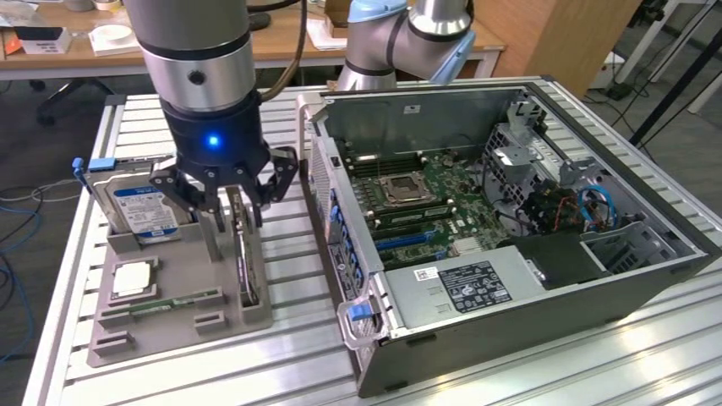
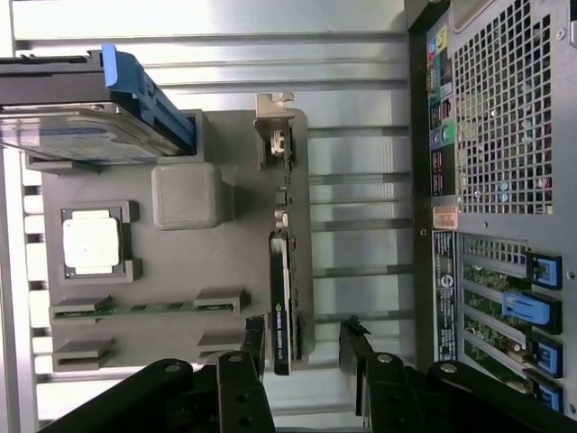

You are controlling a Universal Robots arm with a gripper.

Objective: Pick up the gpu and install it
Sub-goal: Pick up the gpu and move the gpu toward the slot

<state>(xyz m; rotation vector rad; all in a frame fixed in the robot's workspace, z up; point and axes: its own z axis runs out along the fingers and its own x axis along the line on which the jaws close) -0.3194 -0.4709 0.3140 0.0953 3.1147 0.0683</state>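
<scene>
The hand (image 1: pixel 229 201) hangs wide open above the gpu (image 1: pixel 242 254), which stands on edge in the grey tray (image 1: pixel 169 326). Its long axis runs between the jaws.

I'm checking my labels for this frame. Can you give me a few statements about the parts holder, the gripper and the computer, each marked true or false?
1. The gpu stands on edge in the gray holder. True.
2. The gripper is shut on the gpu. False: its jaws stand open, not clamping the card.
3. The hard drive sits inside the computer case. False: it stands in the holder.
4. The case is open, with the motherboard exposed. True.
</scene>
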